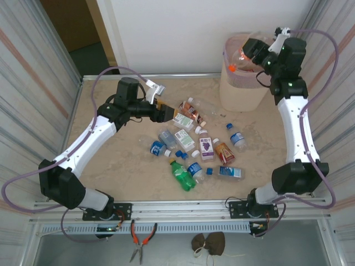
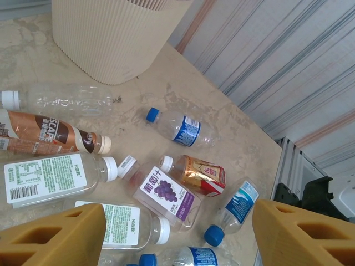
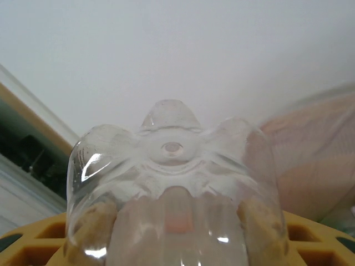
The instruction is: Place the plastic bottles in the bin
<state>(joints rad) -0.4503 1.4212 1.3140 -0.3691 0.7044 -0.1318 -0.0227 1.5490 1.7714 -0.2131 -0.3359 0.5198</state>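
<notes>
A marbled beige table (image 1: 127, 166) sits inside corrugated panels (image 1: 33, 72), with the bin (image 1: 238, 91) at its far right corner. Over the bin's mouth the right gripper (image 1: 248, 55) is closed on a clear bottle (image 1: 239, 60). The right wrist view has the bottle's lobed base (image 3: 172, 166) facing the camera between the yellow pads (image 3: 91, 233), so its long axis runs away from the wrist. The orange cap end looks to point down into the bin, though that end is small in the top view. Judged from this, letting go should be enough to drop it in.

The other bottles lie flat and loosely bunched mid-table, the nearest close to the bin. The left gripper (image 1: 165, 113) hovers over their far-left edge, jaws wide and empty, and it is much the nearer arm. Just below its fingers (image 2: 55, 238) lies a white-green bottle (image 2: 119, 224) with its long axis running from one finger towards the other, so the wrist would likely need to turn.

The grape bottle (image 2: 166, 194) bears a purple label reading 葡萄汁. A second white-green bottle (image 2: 47, 177) shows a barcode. The brown bottle (image 2: 50, 133) has lettering cut off at the frame edge
</notes>
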